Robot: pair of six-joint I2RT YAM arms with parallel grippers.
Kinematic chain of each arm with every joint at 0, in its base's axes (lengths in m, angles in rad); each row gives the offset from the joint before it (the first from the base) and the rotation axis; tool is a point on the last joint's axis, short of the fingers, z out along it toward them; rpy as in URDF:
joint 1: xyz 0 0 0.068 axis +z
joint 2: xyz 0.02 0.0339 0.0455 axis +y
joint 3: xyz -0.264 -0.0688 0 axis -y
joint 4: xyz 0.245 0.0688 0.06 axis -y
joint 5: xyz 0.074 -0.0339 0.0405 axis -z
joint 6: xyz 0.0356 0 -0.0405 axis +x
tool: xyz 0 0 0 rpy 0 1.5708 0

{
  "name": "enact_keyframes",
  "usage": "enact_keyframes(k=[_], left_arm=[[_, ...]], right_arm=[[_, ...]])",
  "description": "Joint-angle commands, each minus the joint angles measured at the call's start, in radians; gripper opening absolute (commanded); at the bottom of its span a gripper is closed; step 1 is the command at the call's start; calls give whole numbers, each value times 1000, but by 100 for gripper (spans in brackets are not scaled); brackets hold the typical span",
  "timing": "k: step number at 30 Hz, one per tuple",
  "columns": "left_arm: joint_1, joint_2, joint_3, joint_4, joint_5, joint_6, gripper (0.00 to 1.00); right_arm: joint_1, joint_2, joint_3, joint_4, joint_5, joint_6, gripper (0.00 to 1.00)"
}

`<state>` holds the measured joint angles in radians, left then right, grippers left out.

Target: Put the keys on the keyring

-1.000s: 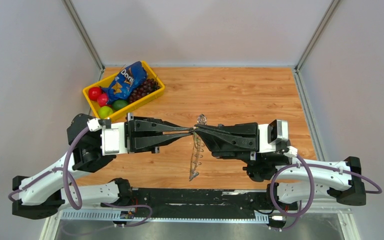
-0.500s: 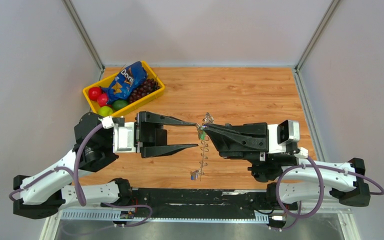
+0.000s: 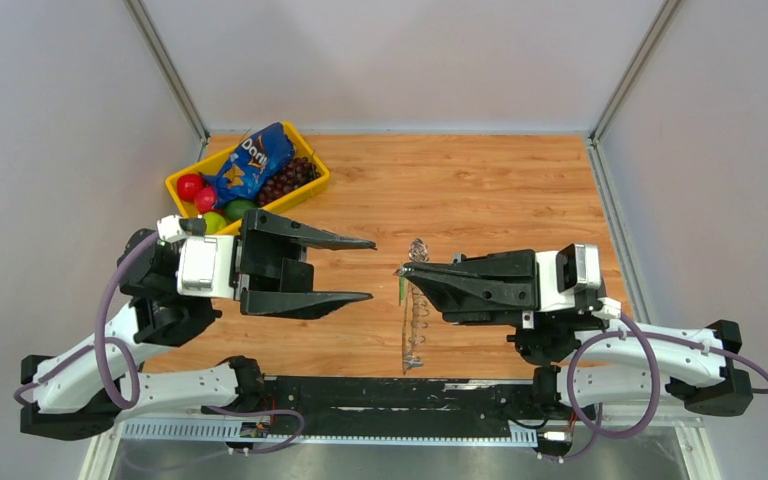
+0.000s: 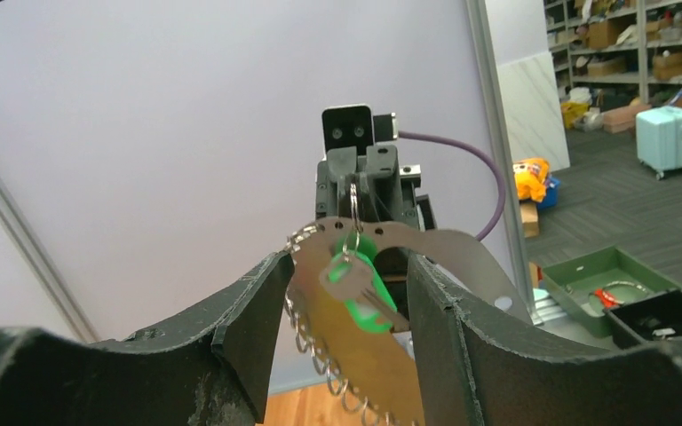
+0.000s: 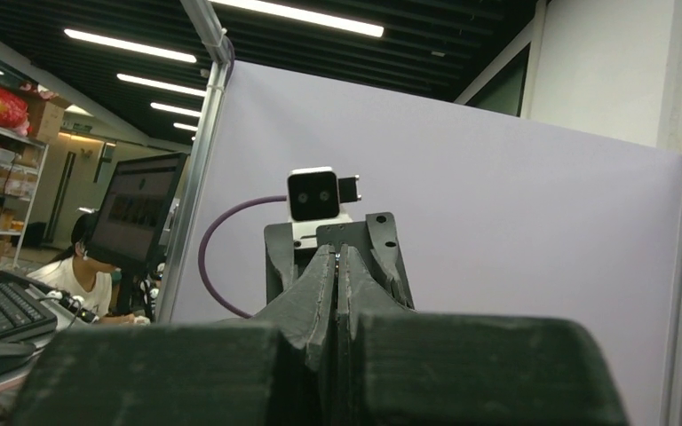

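keyring (image 3: 415, 320) — under tips of right gripper (image 3: 406, 270)

Silvery keyring (image 4: 448, 241); grey keys (image 4: 346, 277) with green tag (image 4: 368, 308); yellow bin (image 3: 295, 197); blue chip bag (image 3: 250, 160).

At 10 o'clock on the wooden tabletop (image 3: 480, 190): a yellow tray (image 3: 290, 197), set askew. Inside it, a blue chip bag (image 3: 250, 162) at 12 o'clock, leaning over the rim; dark grapes (image 3: 290, 178) at 3; red fruits (image 3: 191, 186) at 9; green fruits (image 3: 239, 209) at 6. In the left wrist view, far behind at 3 o'clock: a teal suitcase (image 4: 664, 138) and a green crate (image 4: 608, 275).
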<state>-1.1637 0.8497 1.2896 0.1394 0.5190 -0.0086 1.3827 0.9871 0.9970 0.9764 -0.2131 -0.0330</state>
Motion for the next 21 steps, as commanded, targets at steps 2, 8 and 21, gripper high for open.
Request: enact_keyframes(k=[2, 8, 21], left_arm=[[2, 28, 28, 120, 29, -131, 61], [1, 51, 26, 142, 49, -159, 58], [1, 56, 20, 148, 73, -168, 45]], right_arm=[[5, -6, 56, -32, -75, -2, 0], [6, 3, 53, -5, -94, 0, 0], [6, 35, 67, 27, -96, -4, 0]])
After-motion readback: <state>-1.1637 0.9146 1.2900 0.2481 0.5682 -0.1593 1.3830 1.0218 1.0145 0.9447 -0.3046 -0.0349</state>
